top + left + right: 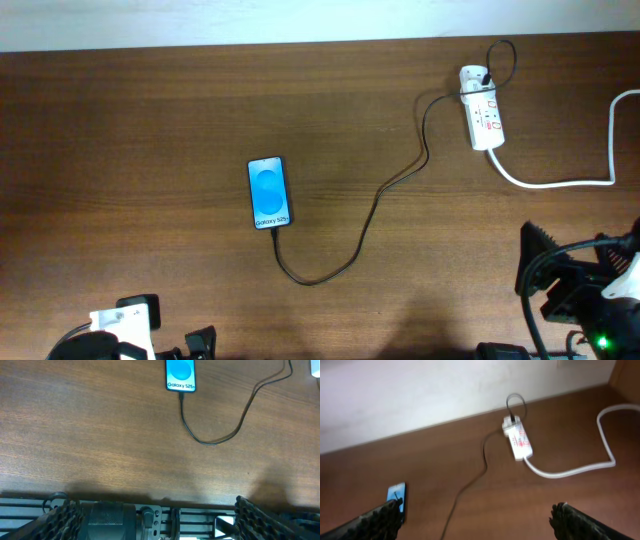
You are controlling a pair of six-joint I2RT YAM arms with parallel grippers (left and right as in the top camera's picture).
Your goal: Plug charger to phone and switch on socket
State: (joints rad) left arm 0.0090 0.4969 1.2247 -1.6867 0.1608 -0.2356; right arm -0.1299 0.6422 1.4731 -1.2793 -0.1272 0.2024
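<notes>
The phone (269,193) lies flat mid-table, its blue screen lit; it also shows in the left wrist view (180,375) and the right wrist view (396,498). The thin black charger cable (375,205) runs from the phone's near end, where its tip (181,395) sits against the port, up to the socket (483,120), a white power strip with red switch marks at the back right (519,441). My left gripper (150,520) is open at the near table edge. My right gripper (475,520) is open, above the near right of the table, far from the socket.
The socket's thick white cord (560,180) curves right and off the table edge (580,470). A pale wall runs behind the table's far edge. Both arms sit at the near edge of the brown wooden table (150,120).
</notes>
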